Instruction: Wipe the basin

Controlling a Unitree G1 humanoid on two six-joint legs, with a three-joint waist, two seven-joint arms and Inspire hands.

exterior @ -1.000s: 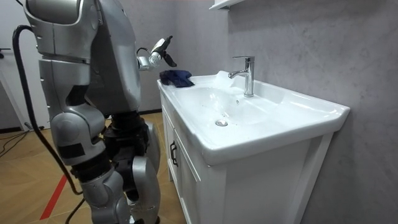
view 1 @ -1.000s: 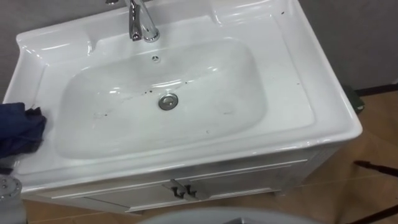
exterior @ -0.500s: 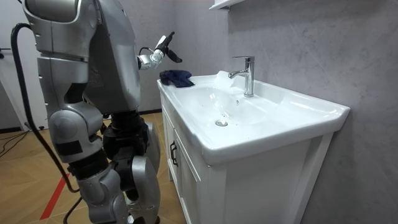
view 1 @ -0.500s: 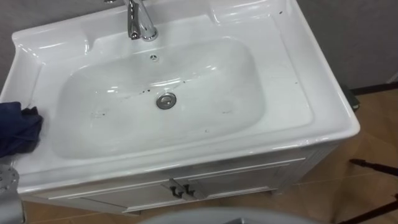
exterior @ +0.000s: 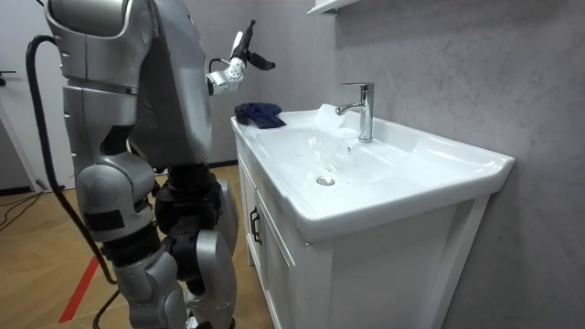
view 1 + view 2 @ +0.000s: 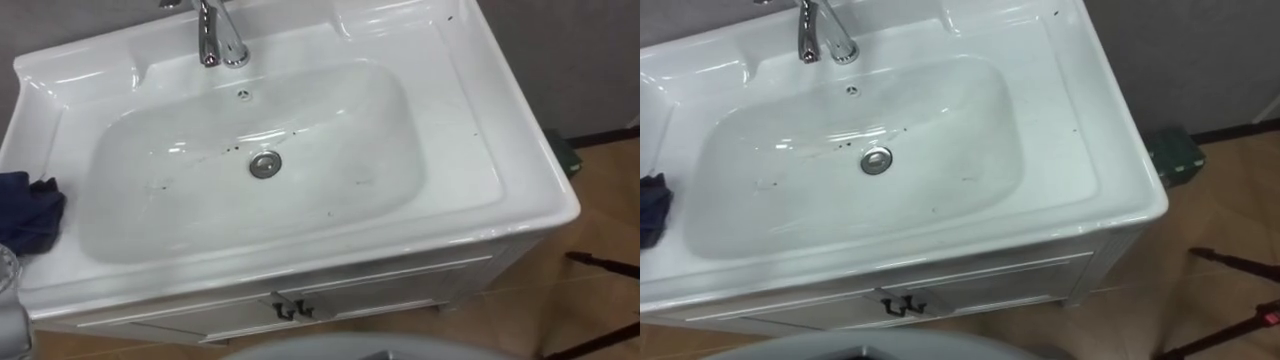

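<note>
White vanity cabinet (image 5: pixel 366 265) with the robot standing right at its front; the basin (image 6: pixel 400 130) on top is white and glossy, bowl sunk into the middle; a dark blue cloth (image 6: pixel 25 210) lies bunched on the rim at the robot's left end, nothing touching it; the left hand (image 5: pixel 239 57) is up in the air above that cloth, fingers spread loose, holding nothing; chrome faucet (image 6: pixel 215 35) at the back edge; round metal drain (image 6: pixel 264 164) at the bowl's bottom; tiny dark specks (image 6: pixel 235 147) scattered near it.
</note>
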